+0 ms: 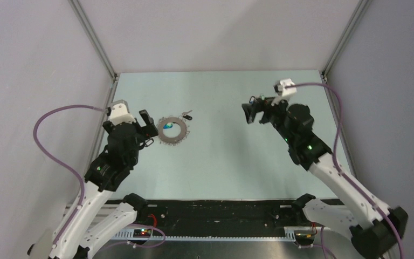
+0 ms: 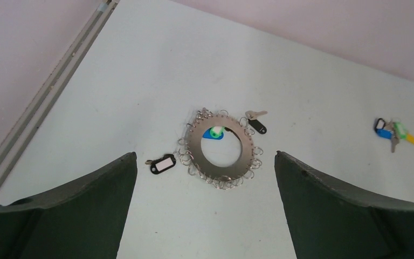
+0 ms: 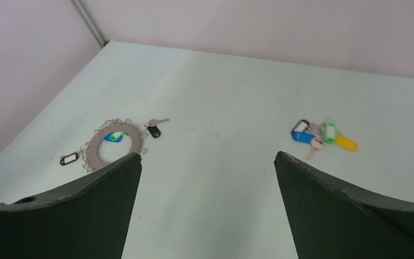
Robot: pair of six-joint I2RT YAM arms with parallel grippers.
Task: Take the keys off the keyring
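The keyring (image 1: 172,129) is a flat grey toothed ring with small wire loops around its rim. It lies on the table at the left and also shows in the left wrist view (image 2: 194,154) and the right wrist view (image 3: 94,148). Blue and green key heads (image 2: 214,133) lie in its hole. A black-headed key (image 2: 256,123) lies at its far right edge. A black tagged key (image 2: 160,163) lies just left of it. My left gripper (image 1: 143,129) is open and empty, above the table just short of the ring. My right gripper (image 1: 250,113) is open and empty, raised at the right.
A separate bunch of blue, green and yellow headed keys (image 3: 323,135) lies on the table at the right, also in the left wrist view (image 2: 393,132). Pale walls with metal frame posts (image 1: 94,40) enclose the table on three sides.
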